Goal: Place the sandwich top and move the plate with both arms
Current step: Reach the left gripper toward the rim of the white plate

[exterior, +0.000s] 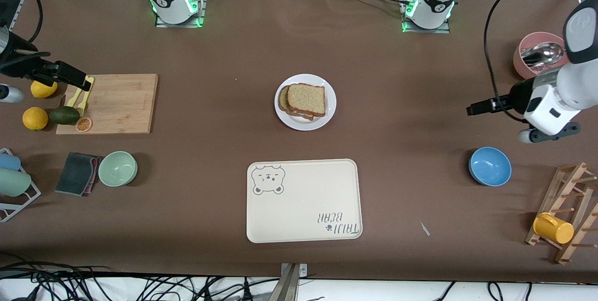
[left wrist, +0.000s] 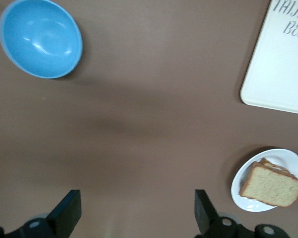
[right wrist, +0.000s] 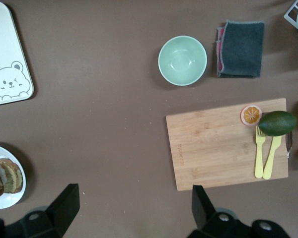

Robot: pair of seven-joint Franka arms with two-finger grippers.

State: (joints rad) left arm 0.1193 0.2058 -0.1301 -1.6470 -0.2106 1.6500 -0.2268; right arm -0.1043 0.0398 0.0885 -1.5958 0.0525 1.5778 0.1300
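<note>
Sitting on the plate (exterior: pixel 327 113) mid-table: sandwich top (exterior: pixel 306 99), capping the stack, with the bear-print tray (exterior: pixel 303 200) nearer the camera. Left gripper (exterior: pixel 473 110) hangs wide open, empty, over bare table near the blue bowl (exterior: pixel 490 166). Right gripper (exterior: pixel 85 83) (also spread wide, nothing held) is over the cutting board (exterior: pixel 119 103).

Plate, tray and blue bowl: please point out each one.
Plate (exterior: pixel 327 114): front view, bare rim beside the bread.
Tray (exterior: pixel 303 207): front view, plain middle.
Blue bowl (left wrist: pixel 39 37): left wrist view, inside bottom.
</note>
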